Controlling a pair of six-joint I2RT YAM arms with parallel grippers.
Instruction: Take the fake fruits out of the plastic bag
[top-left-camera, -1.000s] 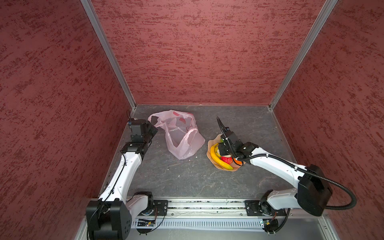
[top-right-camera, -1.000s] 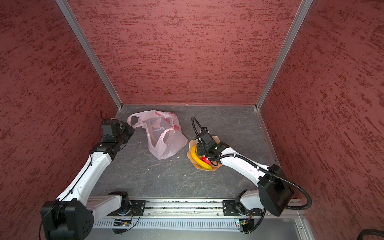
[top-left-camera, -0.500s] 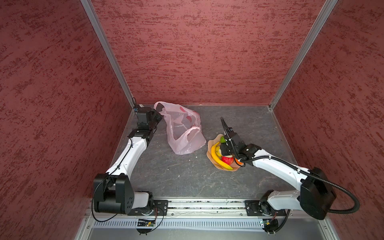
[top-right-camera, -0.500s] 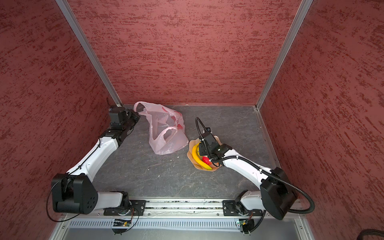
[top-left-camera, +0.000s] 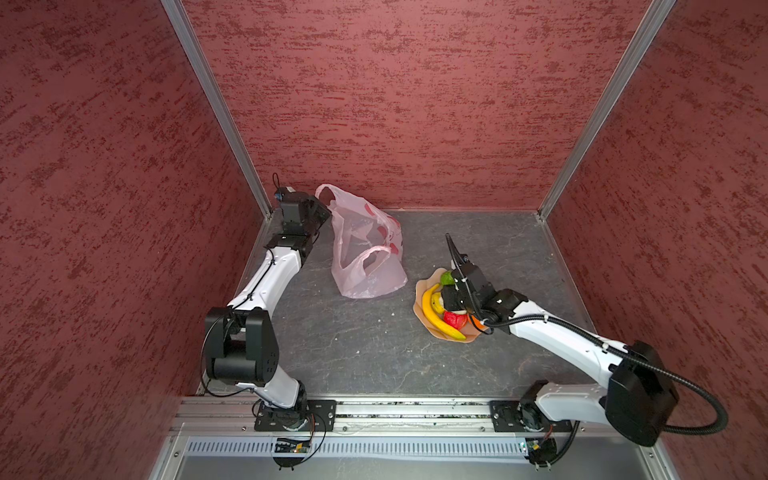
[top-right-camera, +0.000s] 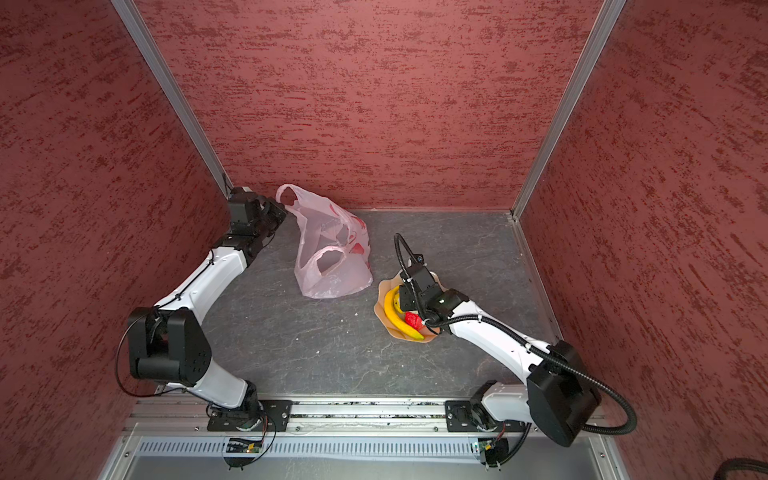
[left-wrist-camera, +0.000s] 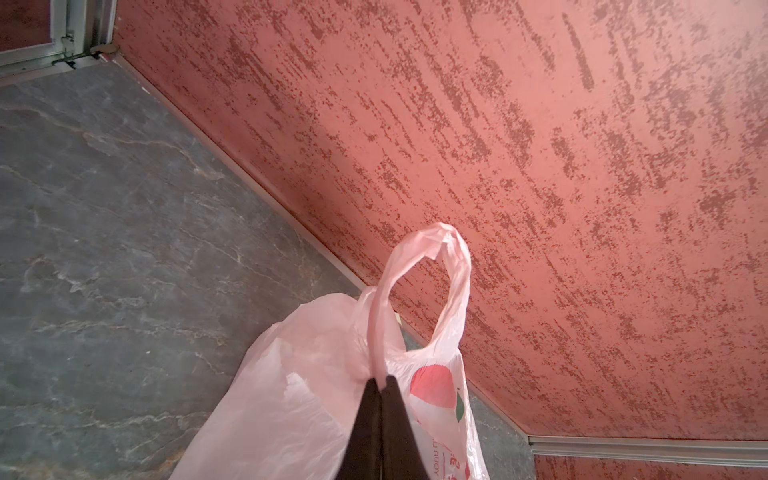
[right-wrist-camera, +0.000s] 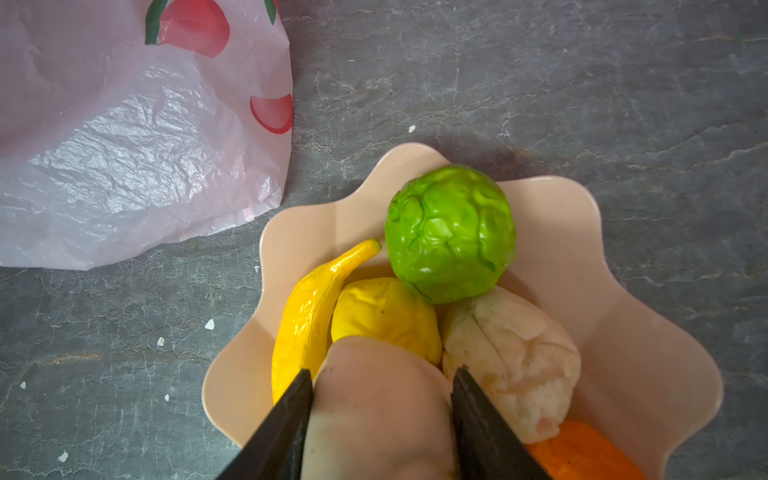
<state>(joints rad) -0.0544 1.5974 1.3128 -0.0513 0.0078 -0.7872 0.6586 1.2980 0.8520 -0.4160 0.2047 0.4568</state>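
The right fingers (right-wrist-camera: 282, 428) clasp a blurred, pinkish-tan piece (right-wrist-camera: 378, 415) from both sides, low over the dish (right-wrist-camera: 648, 374), a peach bowl with a wavy rim standing on the grey bench (top-left-camera: 374, 345). Crowded inside the dish are a banana (right-wrist-camera: 307, 307) curving along the rim nearest the bag (top-left-camera: 365, 270), and a yellow ball (right-wrist-camera: 382, 311) pressed against the banana. A green ball (right-wrist-camera: 451, 232) sits at the dish's back edge, touching a beige lump (right-wrist-camera: 511, 361). An orange ball (right-wrist-camera: 582, 457) lies against the lump on the side of the dish nearest the right arm. In a top view a red piece (top-left-camera: 455, 321) shows in the dish right beside the right fingers; whether it is the tan piece cannot be told.

The bag, thin, pale pink and crinkled, slumps on the bench just beside the dish, toward the left arm, with a narrow strip of bench between them. The left fingers (left-wrist-camera: 368, 428), pressed together, pinch the bag at the foot of one handle (left-wrist-camera: 453, 270) and hold that corner up, well away from the dish and close to the back wall. A second handle (top-left-camera: 376, 254) hangs loose against the bag's front. Red fruit prints (right-wrist-camera: 195, 25) mark the plastic on the side facing the dish.
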